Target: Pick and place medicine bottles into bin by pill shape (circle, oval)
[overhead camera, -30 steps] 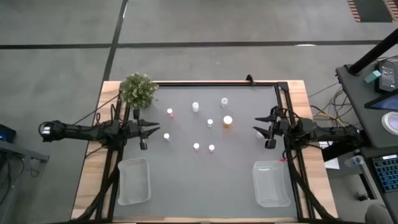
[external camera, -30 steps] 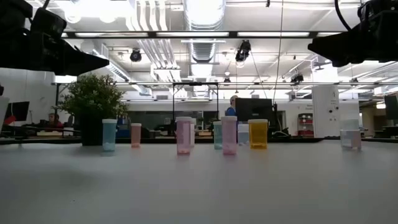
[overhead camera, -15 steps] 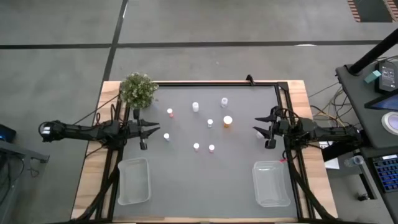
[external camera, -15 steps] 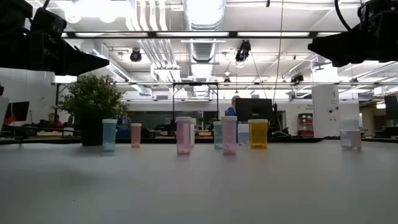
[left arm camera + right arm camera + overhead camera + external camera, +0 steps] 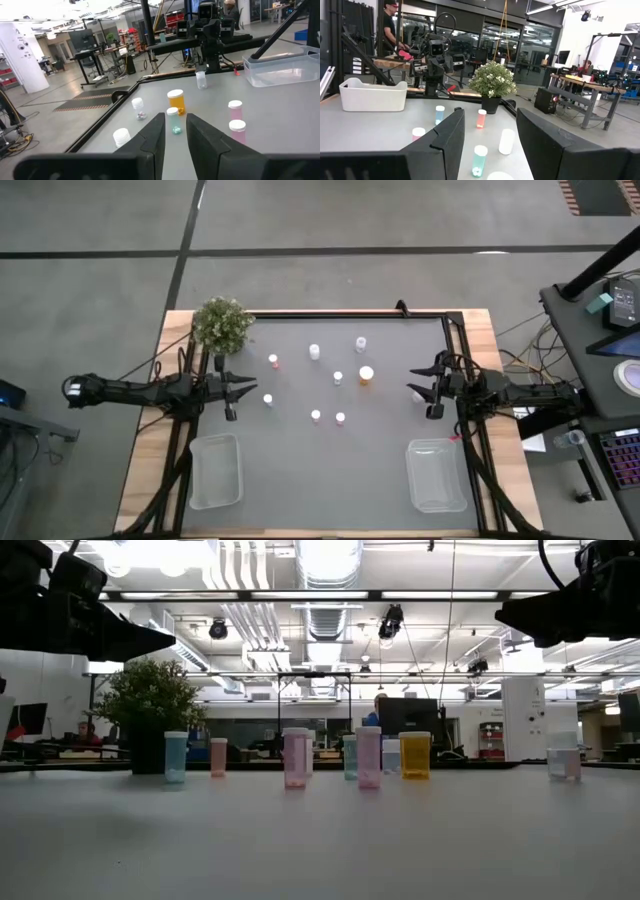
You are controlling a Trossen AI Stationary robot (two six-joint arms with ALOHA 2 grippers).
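Note:
Several small medicine bottles with white caps stand upright on the grey table top, among them a pink one [image 5: 273, 361], a white one [image 5: 314, 352], a pale one [image 5: 268, 399] and a larger orange one [image 5: 366, 376]. My left gripper [image 5: 250, 387] hovers level at the table's left side, its fingers [image 5: 155, 135] a little apart with nothing between them. At the right side my right gripper [image 5: 410, 391] also hovers level, partly open and empty, as the right wrist view [image 5: 490, 112] shows. Both point at the bottles from a distance.
A white bin [image 5: 215, 470] sits at the near left and a clear one at the near right. A green potted plant [image 5: 222, 323] stands at the far left corner. A black frame [image 5: 340, 314] rims the table. People show in the room beyond.

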